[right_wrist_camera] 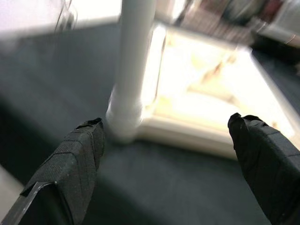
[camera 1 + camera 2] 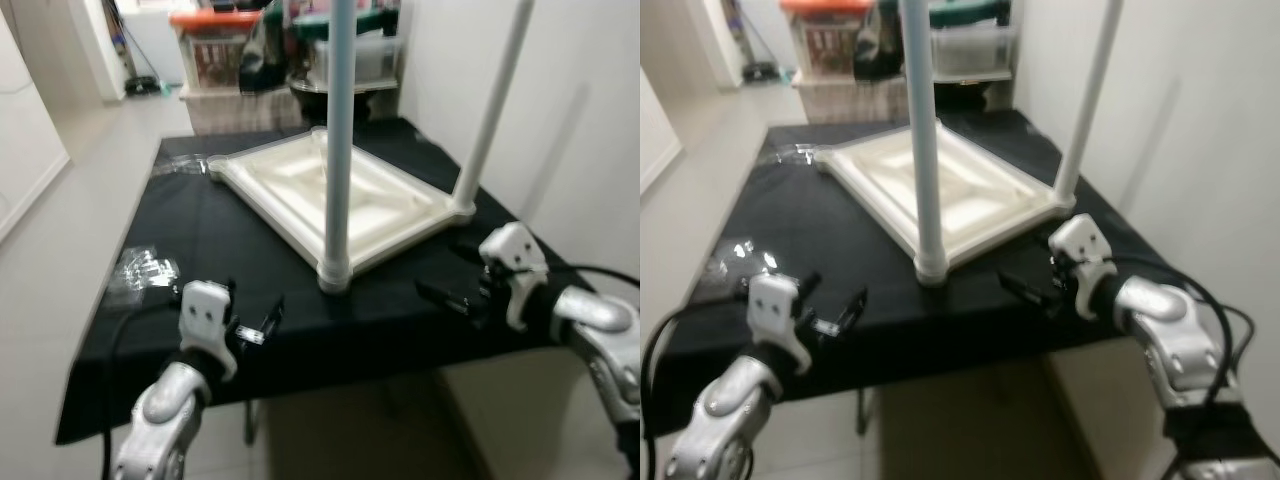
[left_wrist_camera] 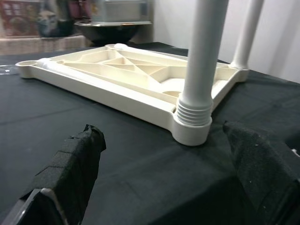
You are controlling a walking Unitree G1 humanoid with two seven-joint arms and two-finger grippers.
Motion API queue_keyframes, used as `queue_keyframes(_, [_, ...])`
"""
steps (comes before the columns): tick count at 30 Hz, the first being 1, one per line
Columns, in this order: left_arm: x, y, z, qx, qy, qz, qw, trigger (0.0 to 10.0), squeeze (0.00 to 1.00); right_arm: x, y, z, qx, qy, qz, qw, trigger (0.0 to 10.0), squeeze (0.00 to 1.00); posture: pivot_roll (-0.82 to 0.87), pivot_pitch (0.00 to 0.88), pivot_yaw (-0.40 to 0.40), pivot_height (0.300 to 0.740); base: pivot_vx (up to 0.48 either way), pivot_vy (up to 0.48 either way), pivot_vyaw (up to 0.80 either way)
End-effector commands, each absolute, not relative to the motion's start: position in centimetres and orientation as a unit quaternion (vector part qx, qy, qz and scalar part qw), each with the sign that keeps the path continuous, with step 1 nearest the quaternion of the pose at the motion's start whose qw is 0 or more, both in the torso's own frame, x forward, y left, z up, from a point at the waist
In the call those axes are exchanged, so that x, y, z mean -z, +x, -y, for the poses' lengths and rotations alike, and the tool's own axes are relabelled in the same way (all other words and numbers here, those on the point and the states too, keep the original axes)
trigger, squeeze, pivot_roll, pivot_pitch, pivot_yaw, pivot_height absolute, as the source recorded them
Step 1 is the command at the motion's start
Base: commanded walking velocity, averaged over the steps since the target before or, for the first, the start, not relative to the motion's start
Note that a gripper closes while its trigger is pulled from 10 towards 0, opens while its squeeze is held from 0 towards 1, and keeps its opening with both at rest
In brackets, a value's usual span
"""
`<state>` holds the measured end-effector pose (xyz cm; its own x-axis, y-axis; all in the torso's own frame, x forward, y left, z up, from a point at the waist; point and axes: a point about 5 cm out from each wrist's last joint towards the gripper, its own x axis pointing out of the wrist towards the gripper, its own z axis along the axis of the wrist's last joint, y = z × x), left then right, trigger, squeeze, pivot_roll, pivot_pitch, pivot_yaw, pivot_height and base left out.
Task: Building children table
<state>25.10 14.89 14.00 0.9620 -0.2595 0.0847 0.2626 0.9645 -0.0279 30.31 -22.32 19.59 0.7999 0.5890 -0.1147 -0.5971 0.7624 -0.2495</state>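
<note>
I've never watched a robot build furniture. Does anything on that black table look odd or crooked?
Only that the cream tabletop lies upside down and skewed to the black table. Two white legs stand upright at its nearer corners; the far corner sockets look empty.

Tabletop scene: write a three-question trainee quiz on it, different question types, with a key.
1. True or false: the tabletop lies underside up on the black cloth.
2. How many legs stand screwed into its corners? A) one B) two C) four
3. Fill in: the left gripper and right gripper both hover with fingers ____, holding nothing.

Key: 1 true. 2 B: the near leg and the right leg; the far-left corner socket is bare. 3 open.
</note>
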Motion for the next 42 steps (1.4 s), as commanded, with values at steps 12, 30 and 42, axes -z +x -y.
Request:
queue_keyframes(12, [-14.2, 24.9, -15.5, 0.119, -0.016, 0.05, 0.992, 10.0, 0.0, -21.1, 32.0, 22.8, -0.156, -0.093, 0.075, 0.981, 10.0, 0.0, 0.07, 0.0, -0.049, 0.74, 0.0, 0.0, 0.47])
queue_keyframes(30, [-14.2, 24.7, -15.3, 0.118, -0.019, 0.049, 0.992, 10.0, 0.0, -24.3, 33.1, 29.6, -0.034, -0.158, 0.088, 0.983, 10.0, 0.0, 0.07, 0.0, -0.058, 0.74, 0.0, 0.0, 0.13])
queue_keyframes(42, [-14.2, 24.6, -15.7, 0.11, -0.021, 0.053, 0.992, 10.0, 0.0, -21.7, 33.3, 31.3, 0.137, -0.102, 0.063, 0.983, 10.0, 0.0, 0.07, 0.0, -0.06, 0.74, 0.0, 0.0, 0.51])
